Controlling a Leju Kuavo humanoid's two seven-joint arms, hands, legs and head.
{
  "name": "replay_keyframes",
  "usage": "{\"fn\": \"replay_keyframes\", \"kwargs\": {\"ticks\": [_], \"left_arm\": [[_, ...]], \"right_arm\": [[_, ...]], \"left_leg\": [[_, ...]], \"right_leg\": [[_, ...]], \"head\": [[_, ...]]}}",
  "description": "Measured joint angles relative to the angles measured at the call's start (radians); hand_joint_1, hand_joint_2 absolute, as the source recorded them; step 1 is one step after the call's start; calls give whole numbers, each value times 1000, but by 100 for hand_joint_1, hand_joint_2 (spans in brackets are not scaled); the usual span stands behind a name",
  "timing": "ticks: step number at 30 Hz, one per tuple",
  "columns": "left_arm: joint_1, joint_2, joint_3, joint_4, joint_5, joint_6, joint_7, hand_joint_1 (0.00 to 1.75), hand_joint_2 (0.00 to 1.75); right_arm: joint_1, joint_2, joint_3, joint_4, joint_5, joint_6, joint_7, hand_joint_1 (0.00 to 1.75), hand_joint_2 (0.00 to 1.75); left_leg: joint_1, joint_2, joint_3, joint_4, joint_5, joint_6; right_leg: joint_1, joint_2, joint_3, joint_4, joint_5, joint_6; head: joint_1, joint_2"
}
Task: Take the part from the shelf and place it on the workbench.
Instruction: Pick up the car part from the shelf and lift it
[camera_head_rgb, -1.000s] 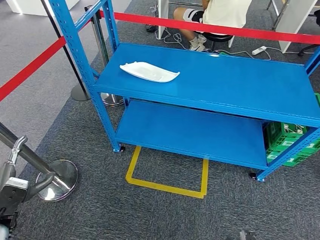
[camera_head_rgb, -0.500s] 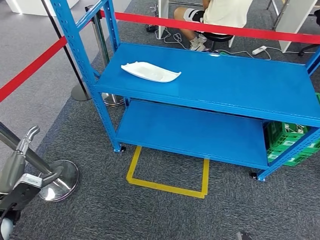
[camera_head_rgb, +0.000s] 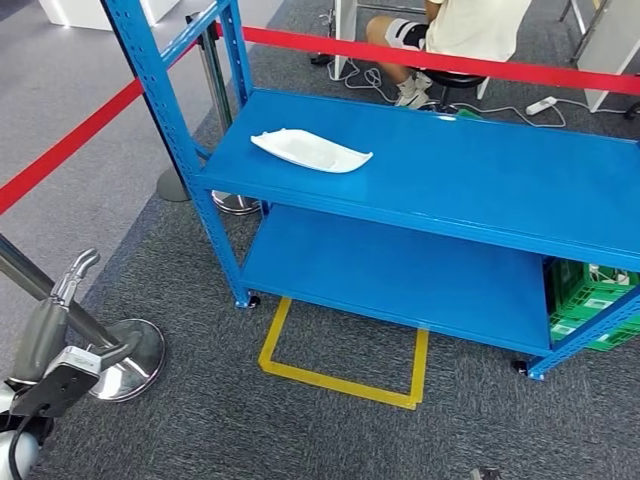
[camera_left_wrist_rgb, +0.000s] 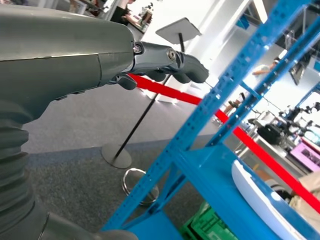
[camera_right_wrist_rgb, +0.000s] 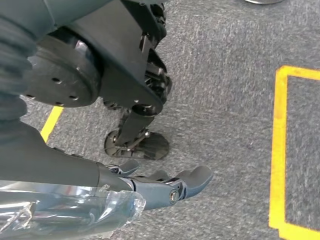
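While our left hand (camera_head_rgb: 53, 330) hangs low with nothing in it, the white part (camera_head_rgb: 311, 150) lies on the blue shelf (camera_head_rgb: 483, 175), well apart, ahead and to its right.

We see the part's long axis running roughly along the shelf's front edge, near the left upright; our left hand, fingers apart, looks the nearer one. Our right hand (camera_right_wrist_rgb: 166, 185) hangs over the grey carpet by the yellow floor marking (camera_right_wrist_rgb: 277, 150), fingers extended and holding nothing. We read no brand, label or writing anywhere; the green crate (camera_head_rgb: 592, 300) shows pale tags too small to read.
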Motion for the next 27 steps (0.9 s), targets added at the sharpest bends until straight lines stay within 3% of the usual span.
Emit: {"fn": "replay_keyframes", "kwargs": {"ticks": [2,3,4,6,7,8,9,11,12,14,17,19,21,22,23,24,27], "left_arm": [[-1,3,-4,-5,-1,1,0,0,175],[-2,6,-6,-7,-1,2,0,0,175],[-2,8,-7,-8,-1,2,0,0,175],[-1,10,-10,-9,-1,2,0,0,175],[1,11,-12,-9,-1,2,0,0,175],[2,11,-14,-9,-1,2,1,0,175],[2,11,-15,-9,-2,2,1,0,175],[2,13,-18,-9,-3,2,4,0,175],[2,15,-20,-10,-4,2,7,0,175],[4,16,-22,-13,-8,3,13,0,175],[10,18,-23,-20,-12,5,19,0,175],[13,18,-23,-25,-14,6,21,0,175],[13,18,-24,-28,-14,7,22,0,175],[13,18,-25,-28,-14,7,23,0,175],[13,18,-25,-28,-14,7,23,0,175],[13,18,-26,-28,-15,7,24,0,175],[15,18,-27,-28,-18,8,28,0,175]], "right_arm": [[1,-2,0,2,0,1,-2,0,0],[0,-3,0,2,0,2,-2,0,0],[-1,-4,0,3,0,2,-3,0,0],[-2,-4,0,4,0,2,-3,0,0],[-1,-4,0,5,1,2,-3,0,0],[1,-4,0,5,2,3,-4,0,0],[1,-4,1,6,4,3,-6,0,0],[1,-6,5,6,12,3,-14,0,0],[0,-7,8,6,17,3,-19,0,0],[-2,-10,14,7,27,1,-26,0,0],[-1,-10,24,7,39,-5,-30,0,0],[-3,-10,32,7,42,-8,-31,0,0],[-2,-10,37,7,43,-8,-32,0,0],[1,-10,39,7,43,-9,-32,0,0],[5,-10,40,8,43,-9,-32,0,0],[8,-10,41,8,44,-10,-31,0,0],[9,-10,43,8,44,-10,-30,0,0]], "left_leg": [[3,4,-2,20,-15,-13],[3,6,-20,59,-33,-19],[5,8,-53,119,-55,-25],[10,10,-150,261,-94,-35],[13,10,-188,302,-90,-38],[16,10,-207,305,-63,-41],[19,11,-206,270,-17,-44],[24,19,-168,144,81,-53],[24,23,-147,91,101,-51],[23,27,-127,47,90,-33],[23,24,-109,41,71,1],[20,26,-90,40,59,14],[12,29,-76,40,44,23],[8,30,-67,40,35,26],[3,32,-56,40,26,29],[-2,35,-42,40,15,31],[-15,51,5,38,-21,33]], "right_leg": [[-3,-1,13,-8,-7,-13],[-6,-2,22,-13,-10,-19],[-7,-3,31,-17,-14,-23],[-8,-5,44,-19,-26,-25],[-10,-5,51,-19,-34,-24],[-12,-5,62,-19,-43,-21],[-15,-5,75,-19,-52,-17],[-20,-4,99,-18,-75,-2],[-19,-3,106,-18,-87,7],[-14,-3,119,-25,-102,21],[-16,-7,138,-21,-108,36],[-15,-7,83,76,-133,38],[-9,-7,-20,223,-181,32],[-4,-7,-64,270,-199,26],[2,-7,-91,283,-201,19],[8,-8,-101,260,-182,9],[35,-38,-73,93,-39,-34]], "head": [[-4,0],[-7,0],[-10,0],[-14,0],[-15,0],[-15,0],[-15,0],[-18,0],[-22,0],[-25,0],[-19,0],[-11,0],[-5,0],[-4,0],[-3,0],[-1,0],[0,0]]}}
